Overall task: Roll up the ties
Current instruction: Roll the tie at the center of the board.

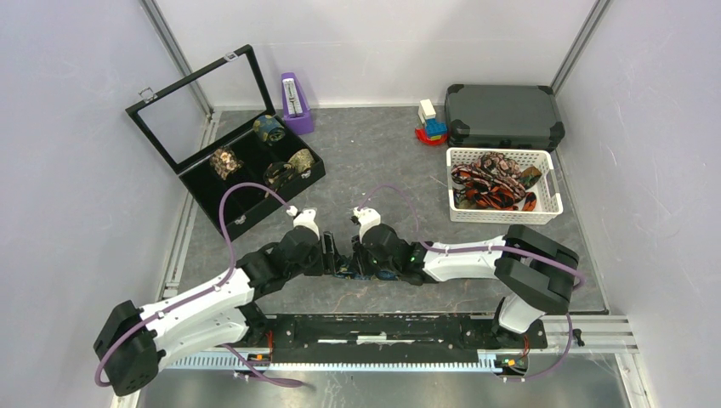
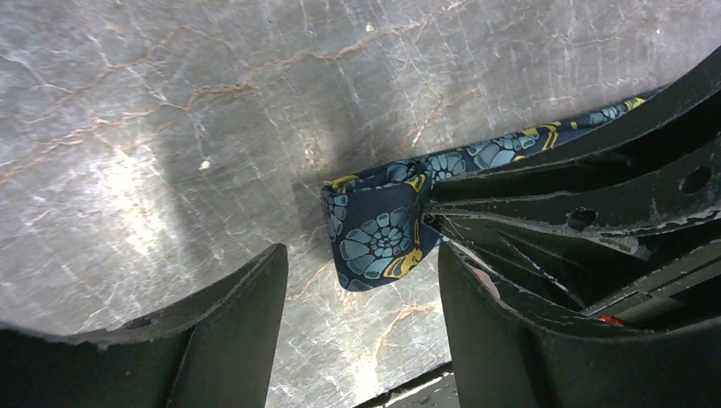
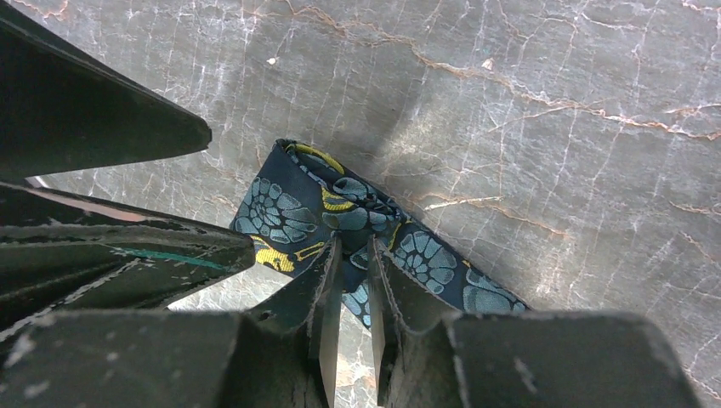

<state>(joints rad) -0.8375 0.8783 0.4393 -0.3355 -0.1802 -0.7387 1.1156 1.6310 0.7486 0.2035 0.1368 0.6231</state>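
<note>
A dark navy tie with blue-gold paisley lies on the grey marbled table, its end folded back into a small loop. My right gripper is shut on the tie just behind that fold, with the fabric pinched between its narrow fingertips. The left gripper faces it, open, with the folded end just ahead of the gap between its fingers and touching neither. From above, both grippers meet at the table's near middle and hide most of the tie. More ties fill a white basket, and rolled ties sit in a black box.
An open black compartment box with a raised lid stands at the back left, beside a purple object. At the back right are a dark case and toy blocks, with the white basket in front. A metal rail runs along the near edge.
</note>
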